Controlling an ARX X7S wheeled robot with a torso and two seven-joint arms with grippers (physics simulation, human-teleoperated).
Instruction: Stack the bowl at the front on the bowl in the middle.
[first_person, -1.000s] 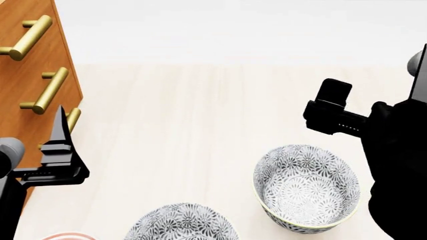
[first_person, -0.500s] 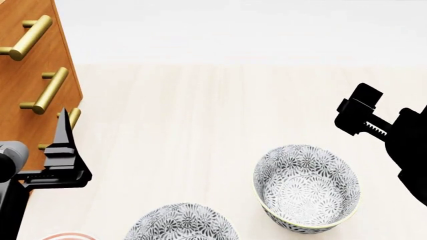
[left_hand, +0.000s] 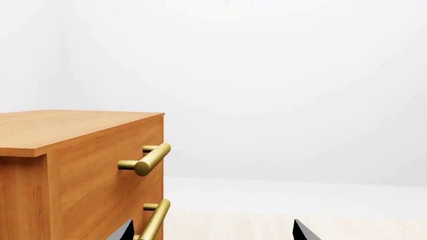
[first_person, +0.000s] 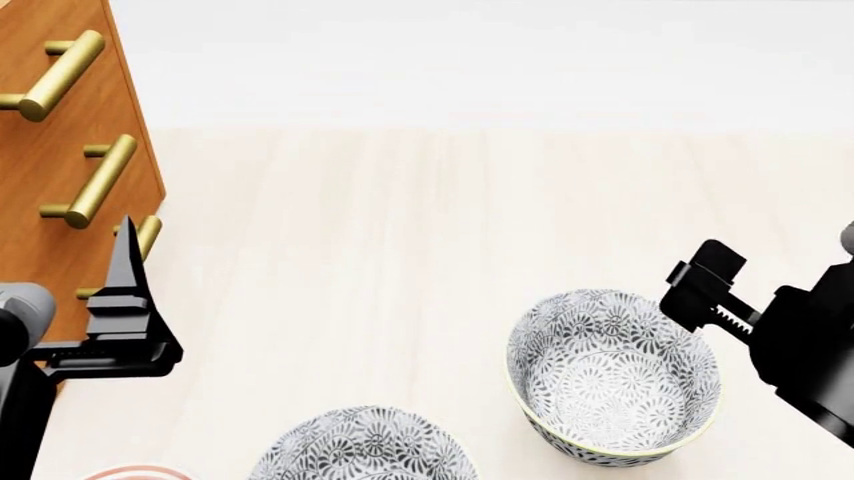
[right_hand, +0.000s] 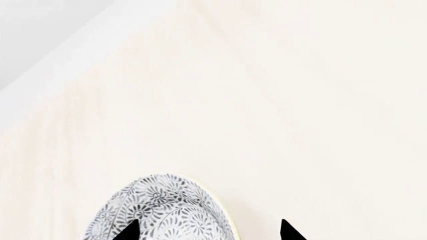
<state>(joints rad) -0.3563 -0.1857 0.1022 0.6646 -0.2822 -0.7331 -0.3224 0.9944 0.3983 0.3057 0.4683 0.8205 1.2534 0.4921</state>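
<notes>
Middle bowl (first_person: 363, 445) sits at desk's (first_person: 400, 220) near edge, front bowl, uncarried, just beyond it to the right; right pincer (first_person: 705, 282) open at that bowl's far rim, likely lining up, left pincer (first_person: 127, 300) open, idle by the drawer unit (first_person: 60, 150).

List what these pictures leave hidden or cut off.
- Near bowl: head view's bottom edge cuts it; its front half is unseen.
- Pink object: only a sliver shows at that edge, so it cannot be identified.
- Right hand: right wrist view shows only its tips.
- Far bowl: cut off in the right wrist view.
</notes>
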